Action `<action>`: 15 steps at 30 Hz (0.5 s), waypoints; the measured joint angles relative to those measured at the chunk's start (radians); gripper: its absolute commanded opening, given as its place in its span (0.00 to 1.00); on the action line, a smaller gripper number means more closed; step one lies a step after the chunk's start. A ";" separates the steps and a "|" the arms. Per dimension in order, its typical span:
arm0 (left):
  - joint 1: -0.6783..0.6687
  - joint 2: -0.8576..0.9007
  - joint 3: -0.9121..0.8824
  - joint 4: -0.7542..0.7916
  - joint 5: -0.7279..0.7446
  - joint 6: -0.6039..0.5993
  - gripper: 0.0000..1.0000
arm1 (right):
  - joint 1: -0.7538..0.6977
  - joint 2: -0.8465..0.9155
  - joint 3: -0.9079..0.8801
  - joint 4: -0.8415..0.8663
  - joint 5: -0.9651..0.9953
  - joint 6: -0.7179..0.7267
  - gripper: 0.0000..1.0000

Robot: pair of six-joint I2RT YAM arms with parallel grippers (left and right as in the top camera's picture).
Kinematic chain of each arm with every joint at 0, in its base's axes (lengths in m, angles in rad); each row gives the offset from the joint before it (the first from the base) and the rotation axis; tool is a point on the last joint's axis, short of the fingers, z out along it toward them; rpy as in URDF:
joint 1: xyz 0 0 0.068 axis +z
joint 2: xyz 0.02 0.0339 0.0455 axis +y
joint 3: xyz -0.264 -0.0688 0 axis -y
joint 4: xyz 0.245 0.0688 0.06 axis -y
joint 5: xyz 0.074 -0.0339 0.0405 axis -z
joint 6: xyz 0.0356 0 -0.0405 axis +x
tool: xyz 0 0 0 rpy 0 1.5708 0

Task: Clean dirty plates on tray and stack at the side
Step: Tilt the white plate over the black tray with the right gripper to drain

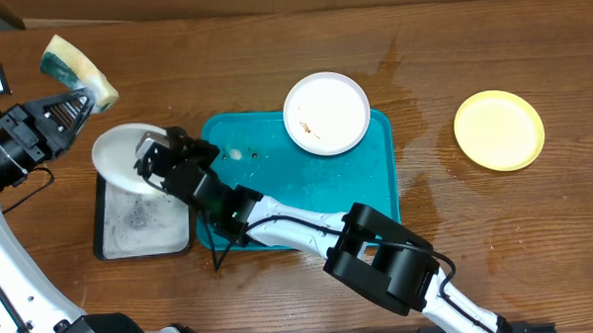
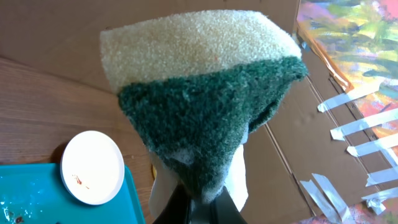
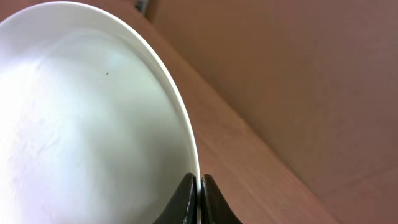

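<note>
Brown wooden table spread under everything. The right claw was clamped on the right rim of a white plate, holding it over the small tray beside the teal tray; its arm reached across from near right. The left claw, raised far left, gripped a sponge. Another smeared plate sat on the teal tray's far right corner, a yellow plate well right.

1. The left arm stands at the left side, wrist angled up and away.
2. The left gripper is clamped on a sponge, holding it aloft.
3. The right arm stretches from the near right side far across to the left.
4. The right gripper pinches a white plate by its rim, jaws nearly meeting.
</note>
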 measured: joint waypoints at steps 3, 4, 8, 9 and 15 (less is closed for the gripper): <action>0.000 0.000 0.000 0.000 0.000 0.000 0.04 | 0.012 0.000 0.000 -0.013 -0.015 0.004 0.04; 0.000 0.000 0.000 0.000 0.000 0.000 0.04 | 0.016 0.000 0.000 -0.018 -0.015 0.004 0.04; 0.000 0.000 0.000 0.000 0.000 0.000 0.04 | 0.024 0.000 0.000 -0.043 -0.006 0.010 0.04; 0.000 0.000 0.000 0.000 0.000 0.000 0.04 | 0.025 0.000 0.000 -0.047 -0.005 0.011 0.04; 0.000 0.000 0.000 0.000 0.000 0.000 0.04 | 0.042 0.000 0.000 -0.048 0.010 0.014 0.04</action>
